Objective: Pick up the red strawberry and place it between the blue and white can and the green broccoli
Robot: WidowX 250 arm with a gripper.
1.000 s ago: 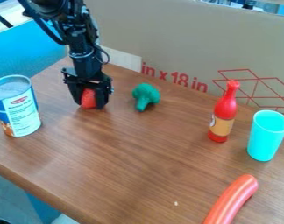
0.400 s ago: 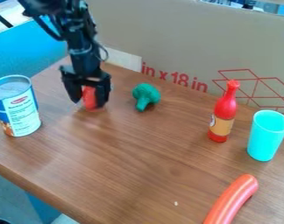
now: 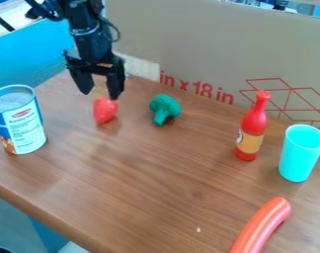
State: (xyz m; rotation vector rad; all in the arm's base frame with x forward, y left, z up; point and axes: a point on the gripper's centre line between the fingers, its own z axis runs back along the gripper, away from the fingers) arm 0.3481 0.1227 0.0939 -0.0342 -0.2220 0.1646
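The black gripper (image 3: 102,95) hangs over the back left of the wooden table, its two fingers spread apart. Just beneath it, a red strawberry-like toy (image 3: 105,110) rests on the table, with a yellowish-green top (image 3: 99,91) between the fingertips. Right of this toy lies a green broccoli (image 3: 165,107). A blue and white can (image 3: 20,120) stands to the left of the gripper.
On the right stand a red sauce bottle (image 3: 252,127) and a turquoise cup (image 3: 301,152). An orange-red sausage (image 3: 261,226) lies near the lower right. A cardboard sheet (image 3: 209,49) walls off the table's back edge.
The gripper has risen and its fingers have parted from around the red toy. That toy, earlier between them, now sits lower than the fingertips on the table.
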